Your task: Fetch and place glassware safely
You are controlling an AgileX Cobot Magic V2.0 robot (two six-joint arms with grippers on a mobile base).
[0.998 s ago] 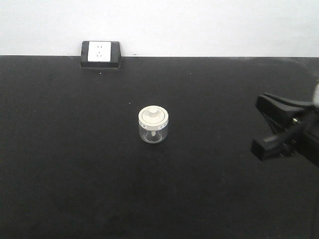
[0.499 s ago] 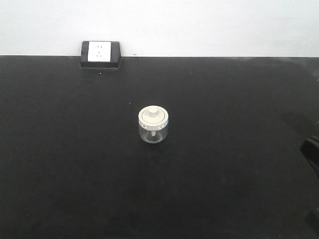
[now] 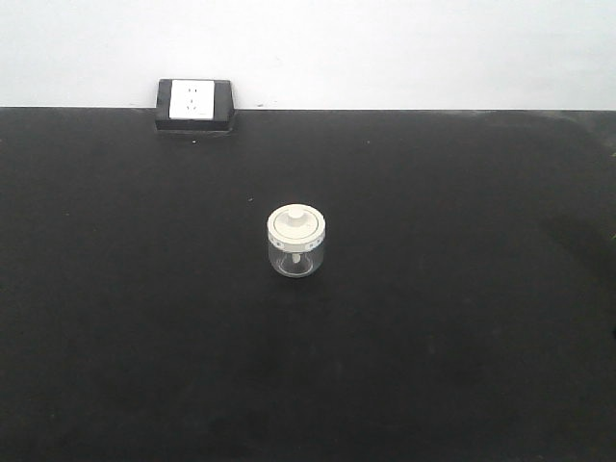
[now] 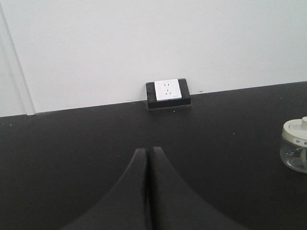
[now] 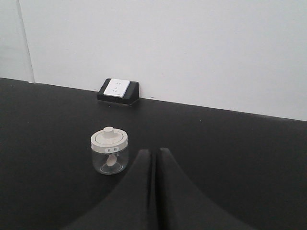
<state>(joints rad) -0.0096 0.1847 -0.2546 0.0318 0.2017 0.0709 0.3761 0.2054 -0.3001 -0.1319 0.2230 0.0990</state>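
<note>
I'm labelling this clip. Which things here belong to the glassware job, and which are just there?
Job:
- glass jar with cream lid, upright on the table
- right gripper, fingers shut, empty
- left gripper, fingers shut, empty

Just there:
- wall socket at the table's back edge
- black table

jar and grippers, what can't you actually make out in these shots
- Glass jar: in the left wrist view its right side is cut off by the picture's edge.
- Label on the jar's lid band: the characters are too small to read in the right wrist view.
- Left gripper and right gripper: outside the front view's frame; each wrist view shows only closed fingers, with the base cut off at the bottom.
- Power socket: markings too small to read.
</note>
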